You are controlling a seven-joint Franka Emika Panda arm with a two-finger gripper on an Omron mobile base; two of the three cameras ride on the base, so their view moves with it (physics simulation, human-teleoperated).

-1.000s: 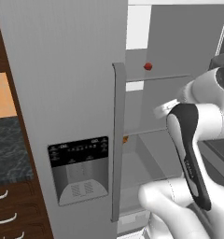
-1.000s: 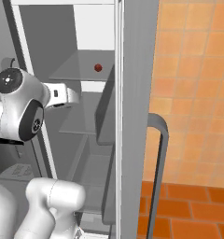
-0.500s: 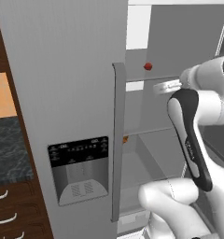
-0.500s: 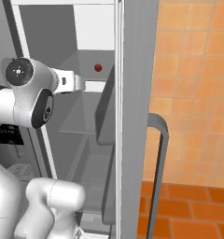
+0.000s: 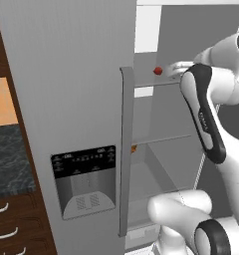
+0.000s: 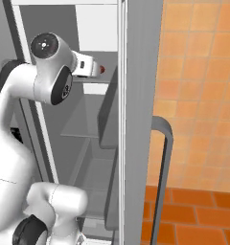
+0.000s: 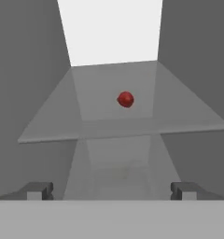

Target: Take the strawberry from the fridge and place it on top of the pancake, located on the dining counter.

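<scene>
Ahead of pincer (image 7: 112, 190): strawberry (image 7: 126, 99).

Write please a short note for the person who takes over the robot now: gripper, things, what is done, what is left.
Gripper: open, empty, pointed at the strawberry, not touching it.
Strawberry: on the upper glass shelf inside the fridge, right door open.
Small orange item: on a lower shelf, leave it.
Done: fridge opened, arm raised to shelf height.
Left: reach in, grasp the strawberry, carry it to the pancake on the dining counter.

One strawberry (image 7: 126, 99) sitting in there, one fridge (image 5: 66, 99), two glass shelves (image 5: 161, 139) that I can make out, one small orange thing (image 5: 134, 148), two door handles (image 5: 125, 149), and one dispenser panel (image 5: 84, 182).
</scene>
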